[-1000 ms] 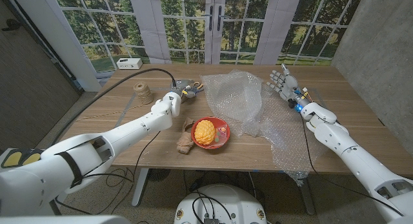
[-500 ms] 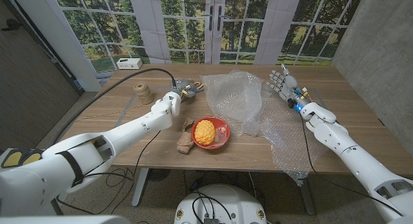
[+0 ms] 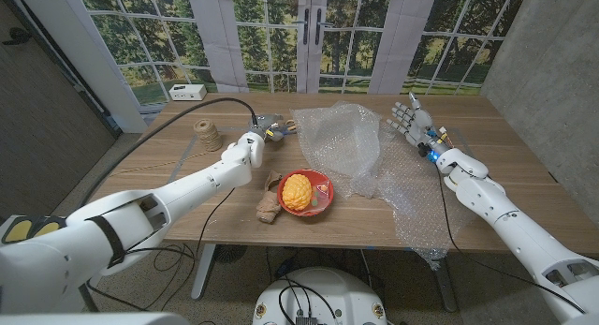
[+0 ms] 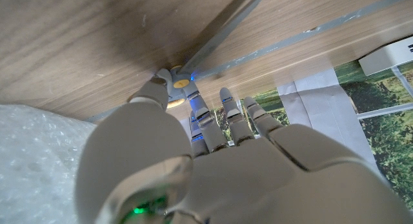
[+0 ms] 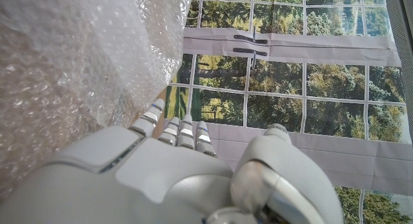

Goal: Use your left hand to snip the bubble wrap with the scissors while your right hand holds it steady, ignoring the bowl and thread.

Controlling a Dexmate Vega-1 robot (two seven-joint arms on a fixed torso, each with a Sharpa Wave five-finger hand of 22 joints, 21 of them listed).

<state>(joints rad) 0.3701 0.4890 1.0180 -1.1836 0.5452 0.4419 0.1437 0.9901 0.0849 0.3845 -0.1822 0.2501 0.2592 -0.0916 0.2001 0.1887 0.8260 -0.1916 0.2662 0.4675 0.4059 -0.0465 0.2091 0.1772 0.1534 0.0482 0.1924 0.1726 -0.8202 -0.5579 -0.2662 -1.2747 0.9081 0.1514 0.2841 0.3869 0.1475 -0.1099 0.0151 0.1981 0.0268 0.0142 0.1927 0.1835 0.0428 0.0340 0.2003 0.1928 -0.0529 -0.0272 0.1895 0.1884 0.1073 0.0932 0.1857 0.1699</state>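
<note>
Nothing much has moved: my left hand (image 3: 251, 148) hovers at the scissors (image 3: 270, 130), fingers released; right hand (image 3: 409, 118), spread, hovers beside bubble wrap (image 3: 348, 138) at three o'clock.

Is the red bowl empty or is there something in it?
Not empty. The red bowl holds a bumpy yellow thing that takes up most of it. What that thing is, I cannot tell.

Matt wooden table (image 3: 524, 147), clear crinkled plastic bubble wrap (image 3: 346, 142), glossy red bowl (image 3: 320, 184), rough twine spool (image 3: 208, 134)
</note>
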